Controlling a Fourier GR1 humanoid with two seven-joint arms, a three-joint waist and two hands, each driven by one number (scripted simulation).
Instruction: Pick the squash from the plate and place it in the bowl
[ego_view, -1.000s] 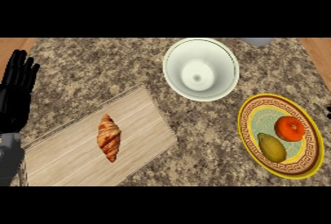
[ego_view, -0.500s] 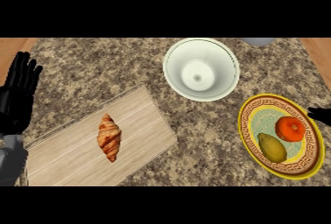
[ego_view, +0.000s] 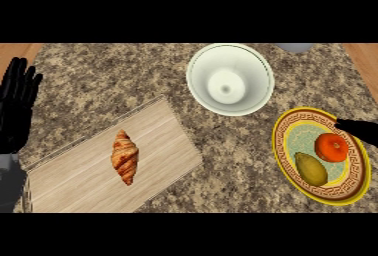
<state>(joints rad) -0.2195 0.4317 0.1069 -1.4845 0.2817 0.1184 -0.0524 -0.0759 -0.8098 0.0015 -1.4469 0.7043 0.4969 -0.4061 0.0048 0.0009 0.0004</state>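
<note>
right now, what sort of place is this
Most likely a kitchen: a speckled stone counter, a wooden cutting board with a croissant on it, and a bowl near a plate holding a squash.

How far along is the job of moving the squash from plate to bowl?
Done: nothing yet; the squash lies on the plate beside an orange fruit, and the bowl holds nothing. In hand: the right hand shows at the plate's right rim, apart from the squash. Left: grasp, lift, carry to the bowl, release.
</note>
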